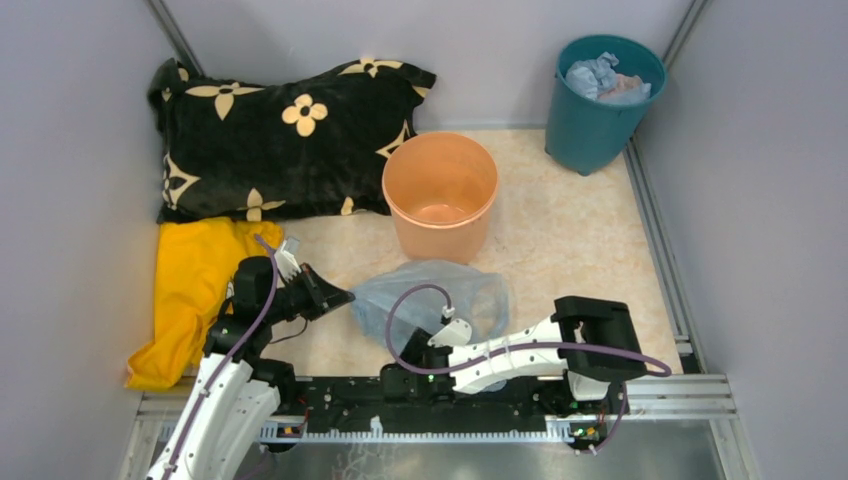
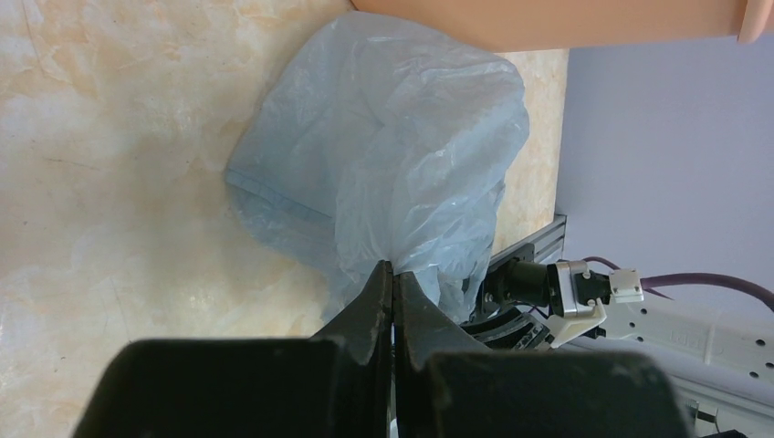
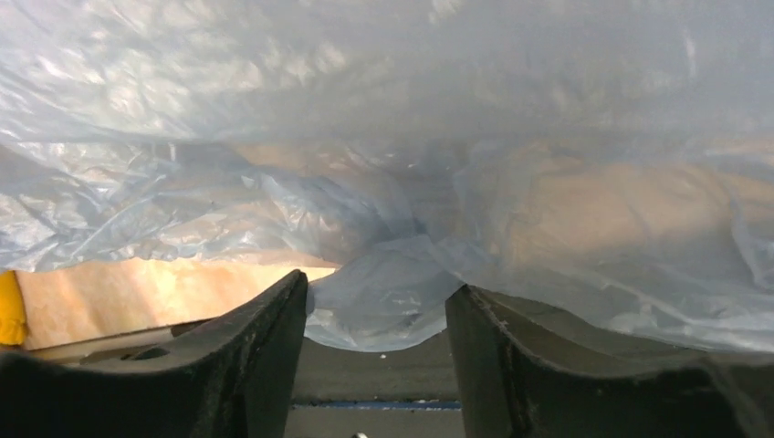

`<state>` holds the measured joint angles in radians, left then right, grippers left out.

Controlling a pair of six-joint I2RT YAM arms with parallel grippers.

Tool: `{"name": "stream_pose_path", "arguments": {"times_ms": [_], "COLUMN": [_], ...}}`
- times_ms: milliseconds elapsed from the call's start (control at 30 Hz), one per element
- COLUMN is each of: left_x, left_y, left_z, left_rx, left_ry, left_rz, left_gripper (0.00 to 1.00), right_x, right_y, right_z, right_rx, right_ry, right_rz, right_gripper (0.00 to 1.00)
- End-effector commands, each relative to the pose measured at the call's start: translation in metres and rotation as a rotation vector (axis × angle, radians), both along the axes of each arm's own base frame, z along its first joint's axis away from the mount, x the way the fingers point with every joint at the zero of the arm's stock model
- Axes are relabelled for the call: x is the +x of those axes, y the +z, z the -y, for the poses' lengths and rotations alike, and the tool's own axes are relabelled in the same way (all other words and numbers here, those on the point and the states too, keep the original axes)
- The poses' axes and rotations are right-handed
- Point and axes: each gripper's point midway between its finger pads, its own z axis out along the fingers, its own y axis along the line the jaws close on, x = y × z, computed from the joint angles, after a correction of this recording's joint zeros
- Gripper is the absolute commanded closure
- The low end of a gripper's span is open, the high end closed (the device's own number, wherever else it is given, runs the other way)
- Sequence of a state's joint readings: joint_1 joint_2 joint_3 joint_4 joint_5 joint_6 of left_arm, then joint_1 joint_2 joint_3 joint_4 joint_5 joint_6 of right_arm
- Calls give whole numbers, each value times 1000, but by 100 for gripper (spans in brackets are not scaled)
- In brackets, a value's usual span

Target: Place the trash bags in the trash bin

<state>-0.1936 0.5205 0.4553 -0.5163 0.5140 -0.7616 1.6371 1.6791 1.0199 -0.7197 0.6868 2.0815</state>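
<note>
A pale blue see-through trash bag [image 1: 445, 298] lies crumpled on the floor just in front of the peach-orange trash bin [image 1: 440, 190], which stands upright. My left gripper [image 1: 338, 297] is at the bag's left edge. In the left wrist view it [image 2: 394, 266] is shut, with the film of the bag [image 2: 402, 137] gathered and pinched at its tips. My right gripper [image 1: 405, 352] reaches in low from the near side. Its jaws [image 3: 376, 297] stand open with a hanging fold of the bag [image 3: 383, 182] between them.
A dark teal bucket [image 1: 600, 105] holding crumpled blue film [image 1: 605, 78] stands at the back right. A black flowered pillow [image 1: 290, 135] lies at the back left, a yellow cloth [image 1: 195, 290] along the left wall. Grey walls close in three sides.
</note>
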Motion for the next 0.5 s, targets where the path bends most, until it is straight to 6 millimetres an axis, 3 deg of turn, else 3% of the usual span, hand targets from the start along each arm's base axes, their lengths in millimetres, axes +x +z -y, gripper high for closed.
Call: {"name": "stream_pose_path", "arguments": {"times_ms": [0,67,167,467], "left_x": [0,0,1,8], "left_y": [2,2,2,19], "left_z": [0,-1,-2,-3], "left_rx": [1,3,5,29], "left_ry": [-8,-3,1,-3], "left_rz": [17,15,17,49], "left_gripper": [100,100,100,100], "right_x": [10,12,14,6], "right_y": [12,17,29,85], "right_z": [-9,-4,5,49], "right_rx": [214,197,178,265], "right_ry": [-238,-230,-202,4], "right_rz": [-46,-34,-3,82], "right_gripper": [62,84,99,100]}}
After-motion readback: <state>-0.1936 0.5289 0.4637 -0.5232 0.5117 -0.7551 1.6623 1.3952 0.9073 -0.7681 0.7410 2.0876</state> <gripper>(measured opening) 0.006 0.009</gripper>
